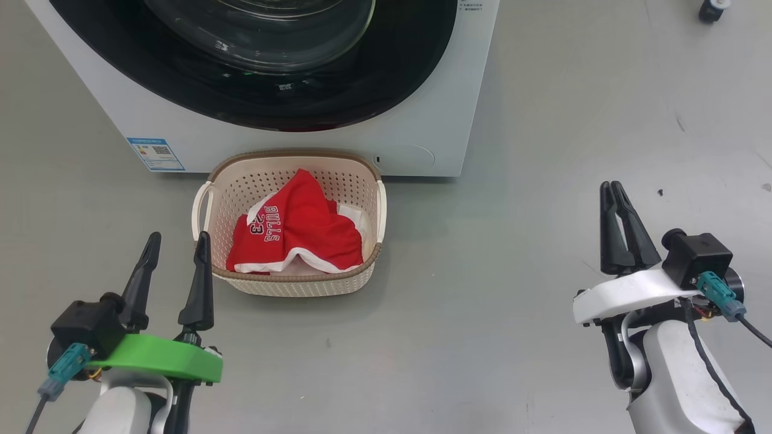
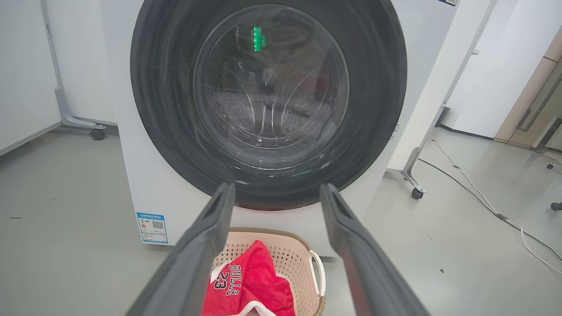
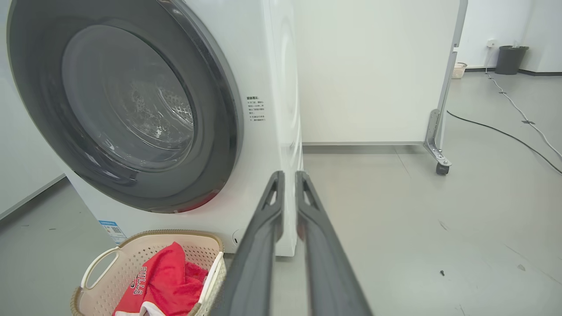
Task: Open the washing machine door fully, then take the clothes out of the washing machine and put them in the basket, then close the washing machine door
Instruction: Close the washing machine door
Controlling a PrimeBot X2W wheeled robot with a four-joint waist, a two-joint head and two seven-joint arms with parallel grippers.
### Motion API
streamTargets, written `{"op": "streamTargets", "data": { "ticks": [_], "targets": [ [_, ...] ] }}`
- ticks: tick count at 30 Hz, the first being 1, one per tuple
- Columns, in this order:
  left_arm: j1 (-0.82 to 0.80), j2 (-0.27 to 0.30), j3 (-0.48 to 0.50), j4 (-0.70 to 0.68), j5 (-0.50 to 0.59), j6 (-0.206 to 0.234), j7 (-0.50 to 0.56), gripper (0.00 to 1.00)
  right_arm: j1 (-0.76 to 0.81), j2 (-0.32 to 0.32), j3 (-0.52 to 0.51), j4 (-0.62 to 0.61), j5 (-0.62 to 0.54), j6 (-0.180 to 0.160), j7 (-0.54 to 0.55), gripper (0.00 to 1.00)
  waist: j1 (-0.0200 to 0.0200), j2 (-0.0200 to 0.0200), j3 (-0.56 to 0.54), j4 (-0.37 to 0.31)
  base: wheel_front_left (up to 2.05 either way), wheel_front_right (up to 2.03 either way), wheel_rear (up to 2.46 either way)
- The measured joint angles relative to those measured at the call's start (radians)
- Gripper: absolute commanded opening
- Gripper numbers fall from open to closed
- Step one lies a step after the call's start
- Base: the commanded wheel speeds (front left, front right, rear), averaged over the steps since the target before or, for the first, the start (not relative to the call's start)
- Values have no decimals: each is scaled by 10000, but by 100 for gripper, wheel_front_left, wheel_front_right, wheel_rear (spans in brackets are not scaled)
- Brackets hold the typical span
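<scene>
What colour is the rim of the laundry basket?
The basket has a brown, woven-look rim above cream perforated sides. The head view shows it best.

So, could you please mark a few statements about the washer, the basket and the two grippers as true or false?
1. The washing machine door is closed on the washing machine. True.
2. The red Bulls jersey hangs out of the drum. False: it lies inside the basket.
3. The left gripper has its fingers spread apart and holds nothing. True.
4. The right gripper grips a white cloth. False: its fingers are almost together with nothing between them.
5. The basket stands off to the machine's side. False: it stands right in front of it, below the door.
</scene>
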Motion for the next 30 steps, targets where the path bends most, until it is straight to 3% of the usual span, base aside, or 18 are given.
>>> {"op": "streamTargets", "data": {
  "ticks": [3, 30],
  "targets": [
    [33, -13, 63, -12, 98, 0, -2, 100, 58, 8, 35, -100, -13, 0, 0, 100, 0, 0, -20, 5, 0, 0, 0],
    [255, -299, 447, -88, 435, 0, -2, 100, 449, 67, -100, -594, -13, -163, 0, 100, 0, 0, -233, 25, 0, 0, 0]
  ]
}}
